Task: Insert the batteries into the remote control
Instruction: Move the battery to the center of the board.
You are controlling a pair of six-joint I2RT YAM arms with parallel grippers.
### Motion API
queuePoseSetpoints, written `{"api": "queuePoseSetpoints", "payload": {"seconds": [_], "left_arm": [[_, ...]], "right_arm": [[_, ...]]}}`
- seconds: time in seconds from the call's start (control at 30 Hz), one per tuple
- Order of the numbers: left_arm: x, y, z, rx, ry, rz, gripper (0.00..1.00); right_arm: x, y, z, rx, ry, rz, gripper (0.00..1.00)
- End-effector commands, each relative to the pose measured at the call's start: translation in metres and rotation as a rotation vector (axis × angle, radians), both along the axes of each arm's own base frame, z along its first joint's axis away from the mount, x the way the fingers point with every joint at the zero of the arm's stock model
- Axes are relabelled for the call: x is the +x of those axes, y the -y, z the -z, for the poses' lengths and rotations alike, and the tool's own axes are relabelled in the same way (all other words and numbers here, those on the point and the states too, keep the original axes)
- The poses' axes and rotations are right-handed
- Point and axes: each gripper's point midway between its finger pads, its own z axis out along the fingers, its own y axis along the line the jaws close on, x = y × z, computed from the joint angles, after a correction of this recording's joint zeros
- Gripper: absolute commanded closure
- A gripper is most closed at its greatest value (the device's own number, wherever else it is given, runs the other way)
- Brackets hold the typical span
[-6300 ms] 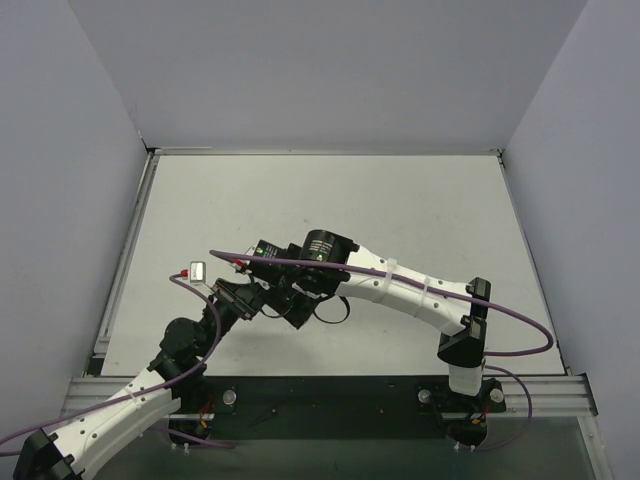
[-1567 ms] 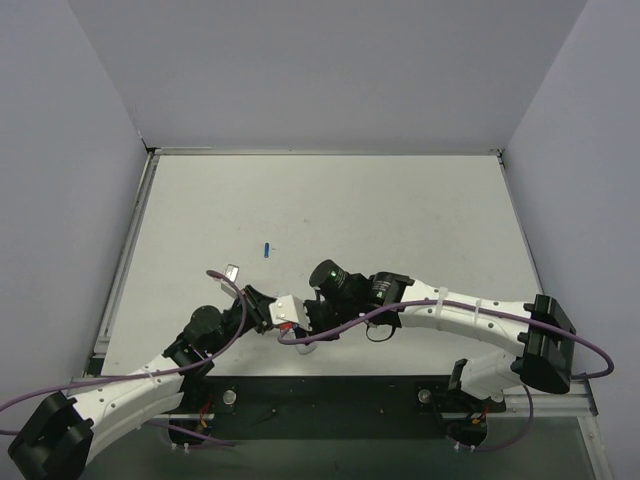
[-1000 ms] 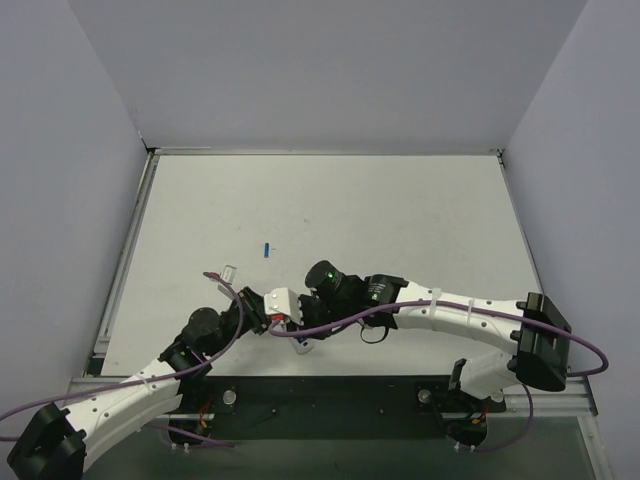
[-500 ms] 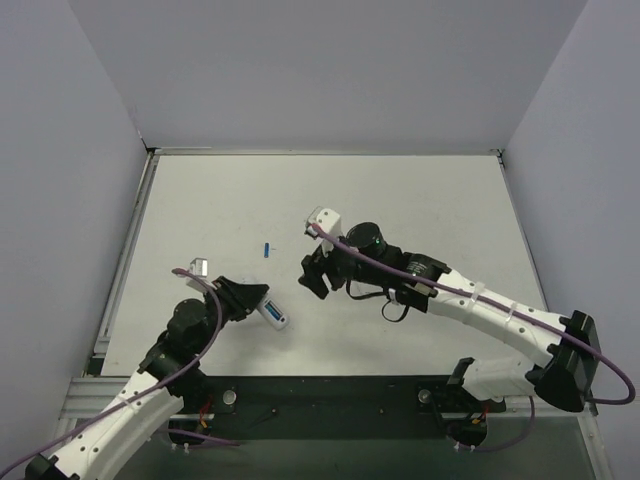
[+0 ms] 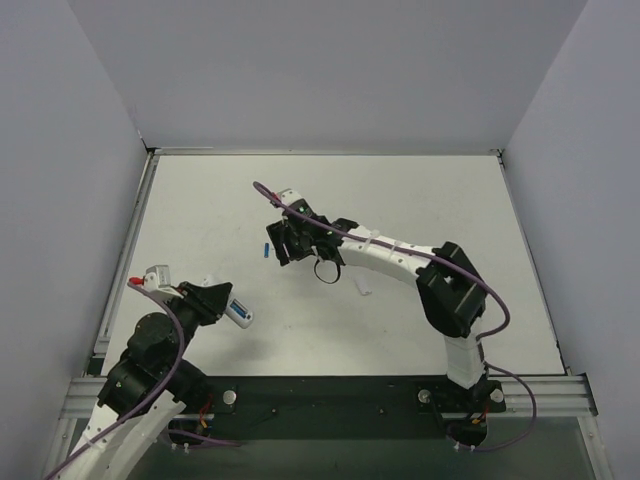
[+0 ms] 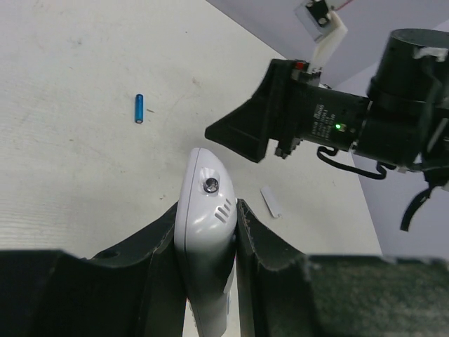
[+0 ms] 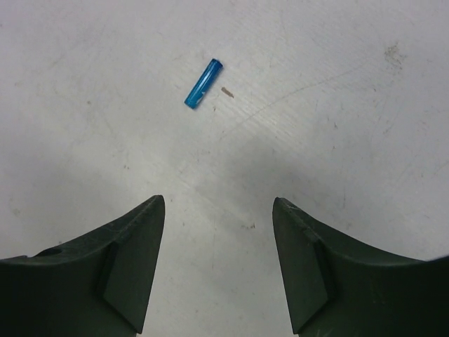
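Observation:
My left gripper [image 5: 224,305] is shut on the white remote control [image 5: 239,315] and holds it at the near left. A blue patch shows on the remote from above. In the left wrist view the remote [image 6: 208,232] stands clamped edge-on between the jaws of the left gripper [image 6: 207,206]. One blue battery [image 5: 266,250] lies on the table, also seen in the left wrist view [image 6: 139,108]. My right gripper [image 5: 281,246] hovers just right of it, open and empty. In the right wrist view the battery [image 7: 203,83] lies ahead of the open right gripper [image 7: 217,202]. No second loose battery shows.
A small white flat cover piece [image 5: 364,288] lies on the table right of centre, also in the left wrist view [image 6: 270,202]. A tiny brown speck [image 7: 227,91] lies beside the battery. Grey walls enclose the table on three sides.
Over the last half second my right arm swung left and farther out, to beside the loose battery. My left arm pulled back to the near left with the remote still held.

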Motion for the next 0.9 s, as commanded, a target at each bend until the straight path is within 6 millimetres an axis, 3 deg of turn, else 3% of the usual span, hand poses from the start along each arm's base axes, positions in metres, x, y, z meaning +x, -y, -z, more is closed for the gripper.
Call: {"api": "queuePoseSetpoints", "payload": {"seconds": [0.0, 0.27, 0.5, 0.7, 0.8, 0.87], "left_arm": [[-0.013, -0.018, -0.017, 0.042, 0.038, -0.027, 1.00], [-0.024, -0.019, -0.021, 0.024, 0.057, 0.001, 1.00], [-0.027, -0.014, -0.020, 0.008, 0.060, 0.029, 1.00], [-0.031, -0.013, -0.018, -0.012, 0.060, 0.044, 1.00], [-0.032, -0.012, -0.019, -0.014, 0.061, 0.051, 1.00], [-0.032, -0.010, -0.019, -0.017, 0.060, 0.057, 1.00]], "right_arm": [[0.034, -0.026, 0.004, 0.004, 0.041, 0.096, 0.43], [0.069, -0.069, 0.034, -0.015, 0.094, 0.120, 0.48], [0.075, -0.088, 0.050, -0.056, 0.117, 0.091, 0.53], [0.069, -0.083, 0.076, -0.136, 0.095, 0.099, 0.61], [0.066, -0.072, 0.085, -0.187, 0.103, 0.117, 0.62], [0.061, -0.065, 0.092, -0.211, 0.093, 0.118, 0.68]]}}
